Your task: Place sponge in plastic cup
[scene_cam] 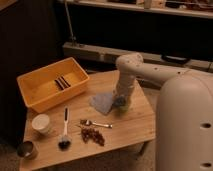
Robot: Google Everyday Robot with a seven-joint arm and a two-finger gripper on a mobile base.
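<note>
**Inspector:** Position of the tool?

**Recorder:** The tool (121, 103) is low over the worktop (137, 129), about midway along the right edge. It is at the end of the white arm (128, 75), which reaches in from the right.

**Inspector:** Its state?

**Recorder:** Nearly closed, most likely on something. The arm covers it, so what it may hold cannot be made out.

**Inspector:** The plastic cup?

**Recorder:** The plastic cup (125, 107) stands right at the tool, near the right edge, with only part of its pale green side visible. Whether the two touch cannot be told.

**Inspector:** The sponge?

**Recorder:** It cannot be picked out anywhere around the tool.

**Inspector:** Other items?

**Recorder:**
- A blue-grey cloth (101, 101) lies just left of the plastic cup, towards the middle.
- A yellow bin (50, 101) occupies the far left corner, with dark items inside.
- A white cup (41, 122) stands by the left edge.
- A metal cup (27, 149) stands at the near left corner.
- A brush (65, 131), a spoon (95, 123) and a brown cluster (93, 135) lie along the near edge.
</note>
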